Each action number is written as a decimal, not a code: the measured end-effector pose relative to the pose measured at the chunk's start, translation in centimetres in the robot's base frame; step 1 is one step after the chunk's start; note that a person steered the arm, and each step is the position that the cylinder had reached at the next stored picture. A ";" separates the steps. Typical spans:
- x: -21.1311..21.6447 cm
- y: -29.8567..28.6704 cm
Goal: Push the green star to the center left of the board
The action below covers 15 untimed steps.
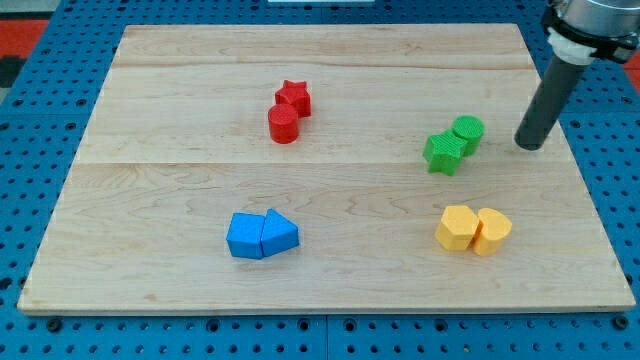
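Note:
The green star (pixel 443 152) lies on the wooden board (pixel 180 200) at the view's right of centre, touching a green cylinder (pixel 467 133) just above and to its right. My tip (pixel 530 146) rests on the board near the right edge, to the right of the green cylinder and apart from both green blocks by a small gap.
A red star (pixel 293 97) and red cylinder (pixel 283 124) sit together at upper centre. Two blue blocks (pixel 261 236) touch at lower centre-left. Two yellow blocks (pixel 472 229) touch at lower right. A blue pegboard (pixel 40 120) surrounds the board.

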<state>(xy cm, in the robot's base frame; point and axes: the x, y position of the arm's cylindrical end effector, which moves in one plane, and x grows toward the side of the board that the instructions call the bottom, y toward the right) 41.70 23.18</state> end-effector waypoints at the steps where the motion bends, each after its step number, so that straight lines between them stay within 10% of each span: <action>1: -1.4 -0.5; 11: 5.4 -27.3; 13: 5.2 -18.5; 15: 3.2 -23.2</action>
<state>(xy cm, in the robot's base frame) 44.88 -0.06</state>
